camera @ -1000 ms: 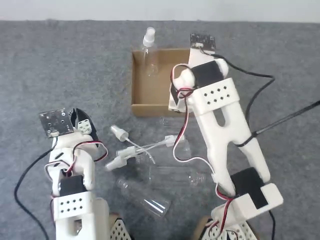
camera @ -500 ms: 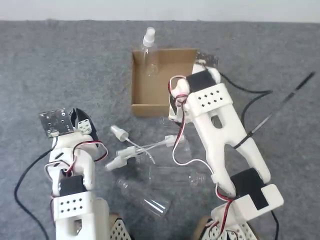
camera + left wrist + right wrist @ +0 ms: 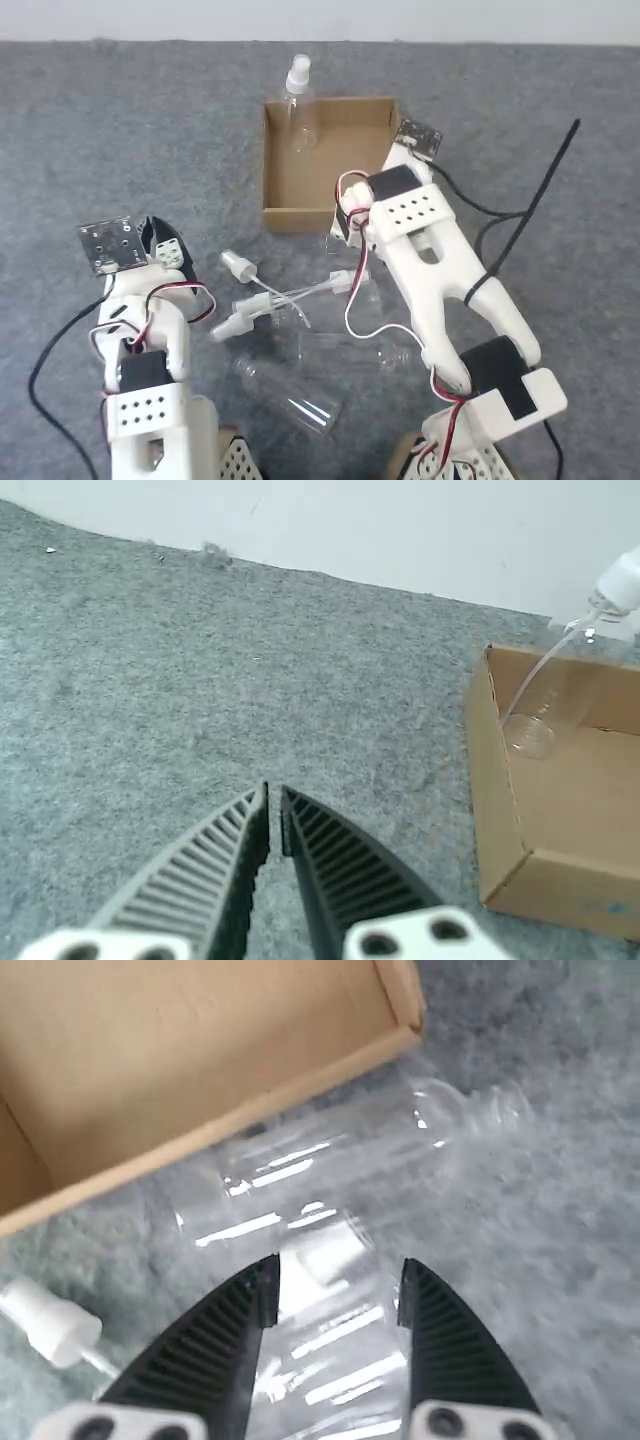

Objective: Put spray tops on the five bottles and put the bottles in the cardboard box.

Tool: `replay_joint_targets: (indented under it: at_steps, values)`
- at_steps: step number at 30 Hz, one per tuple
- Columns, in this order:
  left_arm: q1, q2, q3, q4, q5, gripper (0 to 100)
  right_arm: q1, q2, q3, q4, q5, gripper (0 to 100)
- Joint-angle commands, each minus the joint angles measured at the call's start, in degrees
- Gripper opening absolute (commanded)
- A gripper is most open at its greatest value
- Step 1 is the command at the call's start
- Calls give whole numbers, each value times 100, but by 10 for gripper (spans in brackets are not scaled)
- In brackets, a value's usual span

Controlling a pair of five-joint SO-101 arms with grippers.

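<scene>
**While one capped bottle is boxed: fetching the next bottle**

While one capped bottle (image 3: 298, 105) leans at the far wall of the cardboard box (image 3: 272, 170), the high view shows uncapped bottles (image 3: 385, 350) and loose spray tops (image 3: 238, 265) scattered on the carpet (image 3: 120, 120) on the box's near side. The right arm (image 3: 430, 260) is over the box's near wall.

Left wrist view: the left gripper (image 3: 275, 805), jaws pressed nearly together on nothing, hangs well apart from the box.

Right wrist view: the right gripper (image 3: 337, 1275), jaws spread, hangs above a clear bottle (image 3: 330, 1180) lying just beside the box's near wall.

Judged step: picking up a bottle for capping. Next, the jaws should descend, straddle the bottle's body and close gently, since it may roll.
</scene>
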Motion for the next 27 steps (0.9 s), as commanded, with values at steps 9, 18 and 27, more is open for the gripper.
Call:
replay_joint_targets:
  at_steps: [9,18,27]
  values:
    - [-35,-123,-84,-211,-53,16,470,-382,484,-1165,-62,152]
    - [-35,-123,-84,-202,-62,16,523,-180,563,-1130,-62,152]
    - [-35,-123,-84,-202,-62,16,875,277,466,-418,-26,152]
